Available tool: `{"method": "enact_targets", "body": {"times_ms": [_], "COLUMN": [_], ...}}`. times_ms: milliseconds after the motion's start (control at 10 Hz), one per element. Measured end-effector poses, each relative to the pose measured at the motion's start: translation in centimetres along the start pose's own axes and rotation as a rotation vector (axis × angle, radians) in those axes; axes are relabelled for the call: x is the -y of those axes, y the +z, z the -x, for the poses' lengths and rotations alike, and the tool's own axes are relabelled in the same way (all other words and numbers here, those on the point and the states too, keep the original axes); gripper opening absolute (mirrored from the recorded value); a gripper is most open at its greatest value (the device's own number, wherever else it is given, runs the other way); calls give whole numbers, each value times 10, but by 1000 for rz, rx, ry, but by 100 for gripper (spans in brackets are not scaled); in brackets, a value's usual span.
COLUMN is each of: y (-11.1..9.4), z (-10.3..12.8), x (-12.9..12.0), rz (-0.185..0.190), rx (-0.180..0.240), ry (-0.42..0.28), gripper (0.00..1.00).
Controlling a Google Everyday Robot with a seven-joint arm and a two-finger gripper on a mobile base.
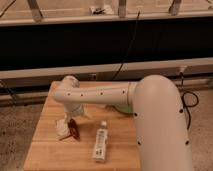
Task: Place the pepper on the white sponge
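The pepper (73,129) is a small dark red-brown chili lying on the wooden table (50,155), its left side against the white sponge (63,127), an off-white pad. My gripper (75,116) hangs below the white arm (100,95) just above the pepper and sponge. The arm hides little of the gripper.
A long white labelled tube (101,143) lies on the table right of the pepper. A green object (121,109) peeks from behind the arm. A dark wall with cables runs behind the table. The table's left edge is near the sponge.
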Motion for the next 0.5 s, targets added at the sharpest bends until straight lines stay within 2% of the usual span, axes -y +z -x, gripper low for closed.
{"method": "enact_targets", "body": {"times_ms": [500], "y": [19], "z": [-5], "x": [-11], "rz": [-12], "rx": [22], "ry": [34], "gripper": [80]}}
